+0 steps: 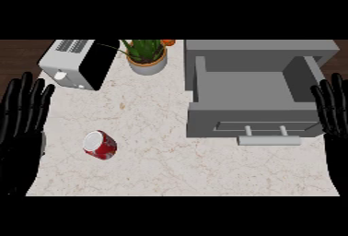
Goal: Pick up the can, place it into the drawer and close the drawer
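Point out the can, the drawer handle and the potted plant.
can (pixel 101 144), head view: on its red side, where it lies tipped on the counter.
drawer handle (pixel 268 140), head view: middle of the pale bar.
potted plant (pixel 147 66), head view: on the white pot's wall.

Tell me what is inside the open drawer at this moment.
The drawer stands pulled out, and its visible grey floor holds nothing. The strip just behind its front wall is hidden from this angle. The can lies on the counter, apart from the drawer.
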{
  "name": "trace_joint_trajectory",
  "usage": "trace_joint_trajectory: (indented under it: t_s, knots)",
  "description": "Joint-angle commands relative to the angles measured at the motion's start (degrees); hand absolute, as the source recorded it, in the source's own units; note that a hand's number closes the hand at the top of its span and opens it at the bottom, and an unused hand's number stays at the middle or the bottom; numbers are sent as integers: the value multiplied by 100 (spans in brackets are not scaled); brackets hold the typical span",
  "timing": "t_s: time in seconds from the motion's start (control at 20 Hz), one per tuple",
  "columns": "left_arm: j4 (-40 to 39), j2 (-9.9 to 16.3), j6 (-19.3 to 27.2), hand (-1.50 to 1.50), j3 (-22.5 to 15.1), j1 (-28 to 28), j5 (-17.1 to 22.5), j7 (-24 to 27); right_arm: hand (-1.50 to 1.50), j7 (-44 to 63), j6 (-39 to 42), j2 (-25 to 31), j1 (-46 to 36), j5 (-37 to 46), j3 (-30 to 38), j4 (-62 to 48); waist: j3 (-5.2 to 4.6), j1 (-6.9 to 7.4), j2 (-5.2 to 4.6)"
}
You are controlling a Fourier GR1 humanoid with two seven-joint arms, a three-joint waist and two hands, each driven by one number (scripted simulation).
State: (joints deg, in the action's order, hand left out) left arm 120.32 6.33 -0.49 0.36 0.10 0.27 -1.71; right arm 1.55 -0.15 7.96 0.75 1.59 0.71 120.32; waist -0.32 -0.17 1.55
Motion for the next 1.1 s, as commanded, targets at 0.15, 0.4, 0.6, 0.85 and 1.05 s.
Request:
trace_joint_trajectory:
  t_s: [0.15,0.4,0.6,0.85,1.05]
  knots:
    - [491,-613,1617,-150,-59,649,-1361,-22,-150,-42,-106,-169,-49,-181,120,54,41,114,-132]
    - [158,-627,3345,-150,247,1372,-1231,-1211,-150,703,-521,-448,410,-165,254,-305,37,168,-170]
    - [298,-631,4617,-150,-939,1527,-2084,-1820,-150,1110,-468,-299,208,-138,233,-259,39,35,-157]
    - [665,-633,5343,-150,-1925,1564,-3544,-2838,-150,1017,-340,-297,538,-277,326,-18,38,-4,-151]
    - [918,-633,4868,-150,-1620,1259,-3849,-3533,-150,776,-148,-295,556,-503,509,-254,36,11,-153]
